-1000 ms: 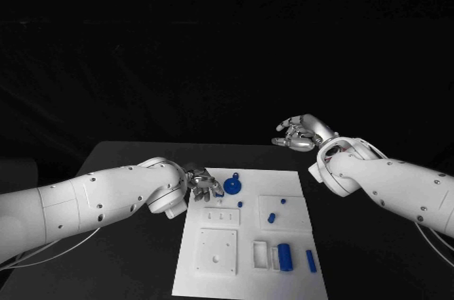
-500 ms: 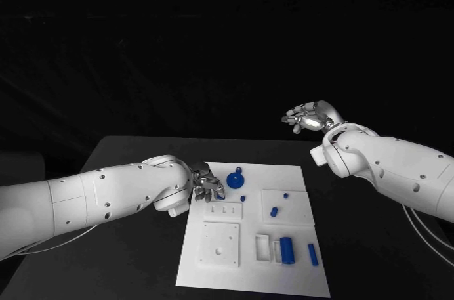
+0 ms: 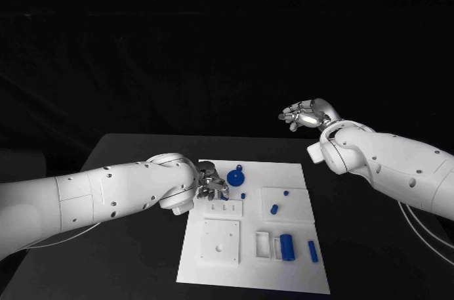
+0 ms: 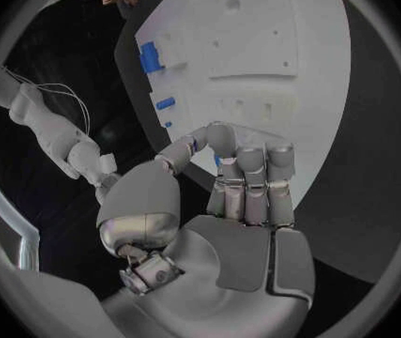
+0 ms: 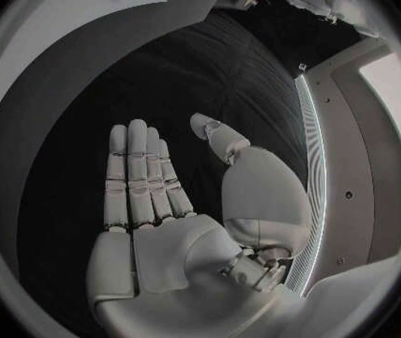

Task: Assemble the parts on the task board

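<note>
task board (image 3: 248,274) lies flat in the middle of the black bench (image 3: 123,149). left hand (image 3: 210,187) sits over the board's far left corner, just beside the round blue part (image 3: 237,178) – touching or apart, cannot tell. in the left wrist view the left hand's (image 4: 229,203) fingers (image 4: 254,184) are curled in side by side with the thumb bent across toward them; a sliver of blue shows between the fingertips, but whether it is pinched there or just lies behind them i cannot tell.

right hand (image 3: 308,115) is up off the bench, well apart from the board on its far right side. right wrist view shows the right hand (image 5: 177,225) flat, fingers (image 5: 135,176) straight and close together, thumb out to the side, nothing in it.

other blue parts on the board: a small peg (image 3: 243,195) near the round part, a short one (image 3: 274,209) on the raised block toward the right, a stubby cylinder (image 3: 287,247) and a thin bar (image 3: 313,251) at the near right edge.

handling guess – the parts look like small, light, stiff plastic, smooth enough to slip or roll. take the round part by its rim or centre knob with fingertips; pinch the cylinder across its middle.
</note>
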Action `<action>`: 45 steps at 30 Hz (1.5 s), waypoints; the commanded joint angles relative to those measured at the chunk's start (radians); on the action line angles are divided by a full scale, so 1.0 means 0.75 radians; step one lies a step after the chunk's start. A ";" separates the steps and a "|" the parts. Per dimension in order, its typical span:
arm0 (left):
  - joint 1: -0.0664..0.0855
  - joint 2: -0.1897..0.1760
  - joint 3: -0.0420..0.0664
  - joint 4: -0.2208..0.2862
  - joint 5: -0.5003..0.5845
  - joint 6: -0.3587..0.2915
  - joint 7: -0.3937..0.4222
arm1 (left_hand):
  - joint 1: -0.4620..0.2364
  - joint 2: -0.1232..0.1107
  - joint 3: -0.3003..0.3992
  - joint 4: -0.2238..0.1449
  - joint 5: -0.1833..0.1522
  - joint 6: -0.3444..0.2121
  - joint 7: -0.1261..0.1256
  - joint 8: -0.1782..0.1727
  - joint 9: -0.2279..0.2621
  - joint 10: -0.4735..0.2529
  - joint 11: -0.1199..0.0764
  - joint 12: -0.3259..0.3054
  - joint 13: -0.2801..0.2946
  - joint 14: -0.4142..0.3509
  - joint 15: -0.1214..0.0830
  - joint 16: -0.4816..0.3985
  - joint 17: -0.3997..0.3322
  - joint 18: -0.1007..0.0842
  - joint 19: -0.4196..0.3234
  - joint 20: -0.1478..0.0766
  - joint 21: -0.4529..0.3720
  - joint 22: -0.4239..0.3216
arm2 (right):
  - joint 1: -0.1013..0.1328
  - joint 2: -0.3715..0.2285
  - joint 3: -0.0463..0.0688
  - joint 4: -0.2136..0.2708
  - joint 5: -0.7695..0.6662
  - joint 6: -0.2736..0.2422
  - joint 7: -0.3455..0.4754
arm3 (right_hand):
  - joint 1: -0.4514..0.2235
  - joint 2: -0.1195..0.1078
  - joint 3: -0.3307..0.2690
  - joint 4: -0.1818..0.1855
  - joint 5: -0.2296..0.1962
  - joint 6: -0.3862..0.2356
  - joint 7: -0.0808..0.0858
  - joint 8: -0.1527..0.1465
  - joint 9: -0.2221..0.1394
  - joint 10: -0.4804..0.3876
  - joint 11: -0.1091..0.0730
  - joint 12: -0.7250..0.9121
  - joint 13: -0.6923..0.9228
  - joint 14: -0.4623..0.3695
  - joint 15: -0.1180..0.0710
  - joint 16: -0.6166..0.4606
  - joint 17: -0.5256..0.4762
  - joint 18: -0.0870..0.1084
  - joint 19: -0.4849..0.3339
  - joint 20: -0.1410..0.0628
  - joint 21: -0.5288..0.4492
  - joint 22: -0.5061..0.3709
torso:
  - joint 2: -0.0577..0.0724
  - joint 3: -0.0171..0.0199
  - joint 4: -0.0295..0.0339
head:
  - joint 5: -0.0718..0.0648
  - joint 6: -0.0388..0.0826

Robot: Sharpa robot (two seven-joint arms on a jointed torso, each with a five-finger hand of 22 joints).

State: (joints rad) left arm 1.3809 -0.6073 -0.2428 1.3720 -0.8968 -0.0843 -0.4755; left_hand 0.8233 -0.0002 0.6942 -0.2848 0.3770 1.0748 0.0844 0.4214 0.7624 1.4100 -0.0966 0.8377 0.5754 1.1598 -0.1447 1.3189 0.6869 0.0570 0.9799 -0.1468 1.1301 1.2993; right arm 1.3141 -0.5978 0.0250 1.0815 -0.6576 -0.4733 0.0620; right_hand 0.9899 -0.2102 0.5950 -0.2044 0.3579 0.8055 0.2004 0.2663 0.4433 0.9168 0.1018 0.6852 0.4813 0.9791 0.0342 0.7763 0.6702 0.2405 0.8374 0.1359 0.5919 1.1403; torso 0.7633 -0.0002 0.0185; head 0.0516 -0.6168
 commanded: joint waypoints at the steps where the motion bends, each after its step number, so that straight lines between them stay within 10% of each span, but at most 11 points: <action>1: -0.003 0.016 0.001 -0.010 -0.036 0.016 -0.008 | -0.009 0.014 0.027 -0.012 0.018 0.241 -0.151 0.012 0.170 0.006 -0.049 0.018 0.007 0.056 -0.104 0.018 0.003 0.029 0.016 -0.176 0.010 0.005 | 0.001 0.004 0.001 0.002 0.008 0.029 0.013 | -0.004 0.014 -0.001 -0.007 0.011 -0.005 0.005 0.007 -0.002 0.009 -0.003 -0.004 -0.008 -0.001 0.009 -0.007 -0.002 0.013 0.000 0.011 -0.008 0.000 | 0.003 0.0012 -0.0017 | 0.001 -0.003; 21: -0.050 0.034 0.002 -0.027 -0.236 0.015 0.007 | -0.082 0.044 0.065 -0.012 0.142 0.268 -0.173 0.059 0.268 0.006 -0.071 0.125 0.038 0.073 -0.131 0.099 0.008 0.055 0.046 -0.174 0.051 0.031 | 0.001 0.007 0.001 0.000 0.006 0.052 0.002 | -0.008 0.021 -0.009 -0.015 0.066 -0.008 0.007 0.008 -0.009 0.007 0.000 0.004 -0.043 -0.007 0.012 -0.008 -0.006 0.022 -0.009 0.024 -0.011 0.004 | 0.002 -0.0024 0.0005 | -0.004 -0.019; 25: -0.057 0.035 0.002 -0.026 -0.246 0.025 0.008 | -0.079 0.023 0.130 -0.010 0.083 0.268 -0.176 0.062 0.284 -0.002 -0.073 0.145 0.038 0.070 -0.134 0.112 0.003 0.060 0.048 -0.172 0.057 0.032 | 0.001 0.008 0.001 0.001 0.005 0.055 0.001 | -0.010 0.021 -0.010 -0.016 0.072 -0.009 0.007 0.008 -0.009 0.006 0.000 0.005 -0.047 -0.008 0.013 -0.008 -0.007 0.023 -0.010 0.026 -0.011 0.004 | 0.002 -0.0019 -0.0007 | -0.003 -0.020; 45: -0.093 0.049 0.002 -0.049 -0.272 0.016 0.012 | -0.097 0.030 0.151 -0.010 0.086 0.272 -0.176 0.065 0.292 -0.002 -0.073 0.158 0.038 0.071 -0.133 0.122 0.000 0.061 0.051 -0.171 0.063 0.032 | 0.000 0.012 0.001 -0.001 0.002 0.060 0.000 | -0.010 0.026 -0.012 -0.017 0.083 -0.010 0.008 0.008 -0.011 0.003 0.001 0.008 -0.057 -0.010 0.014 -0.008 -0.008 0.025 -0.013 0.029 -0.012 0.006 | 0.003 -0.0008 -0.0024 | -0.009 -0.026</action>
State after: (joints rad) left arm 1.3113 -0.5721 -0.2422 1.3347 -1.0831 -0.0799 -0.4759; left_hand 0.7481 0.0136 0.7071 -0.2869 0.4373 1.0794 0.0798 0.4582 0.8852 1.4297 -0.1164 0.9519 0.6032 1.1777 -0.1627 1.4064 0.6887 0.0927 1.0120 -0.1606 1.1731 1.3076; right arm 1.3141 -0.5898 0.0251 1.0798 -0.6532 -0.4432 0.0573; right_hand 0.9823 -0.2026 0.5867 -0.2125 0.4167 0.8009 0.2037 0.2663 0.4359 0.9168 0.1022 0.6852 0.4403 0.9749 0.0384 0.7763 0.6651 0.2398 0.8270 0.1536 0.5866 1.1431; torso 0.7652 -0.0015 0.0165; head 0.0460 -0.6357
